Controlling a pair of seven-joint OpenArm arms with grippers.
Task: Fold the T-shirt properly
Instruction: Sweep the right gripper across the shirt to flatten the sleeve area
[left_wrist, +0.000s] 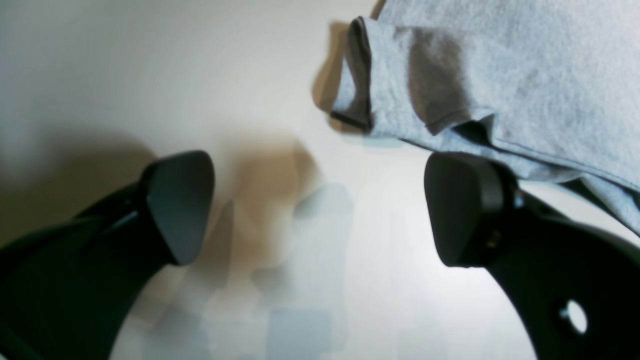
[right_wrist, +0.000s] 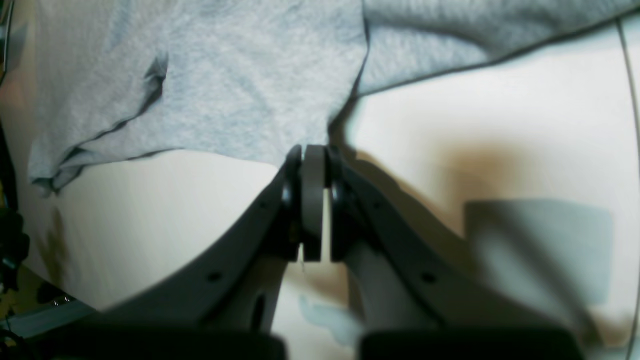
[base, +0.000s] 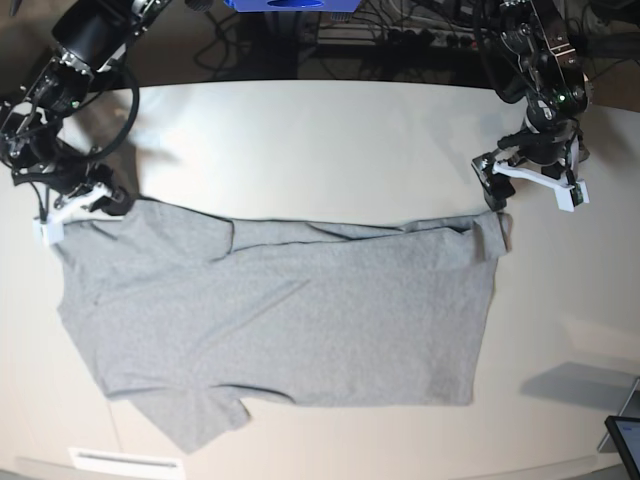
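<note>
The heather-grey T-shirt (base: 290, 320) lies spread on the pale table (base: 330, 140), plain side up, no lettering showing. Its top edge is folded over in a band. My right gripper (base: 72, 212) is at the shirt's upper-left corner. In the right wrist view this gripper (right_wrist: 312, 165) is shut, with the shirt's edge (right_wrist: 225, 90) pinched at its tips. My left gripper (base: 497, 192) hovers just above the shirt's upper-right corner. In the left wrist view it (left_wrist: 320, 210) is open and empty, with the folded shirt corner (left_wrist: 500, 75) just beyond its right finger (left_wrist: 465, 210).
A dark tablet-like device (base: 625, 440) lies at the table's front right corner. A white label (base: 115, 462) is at the front left edge. Cables and a blue object (base: 290, 5) sit behind the table's back edge.
</note>
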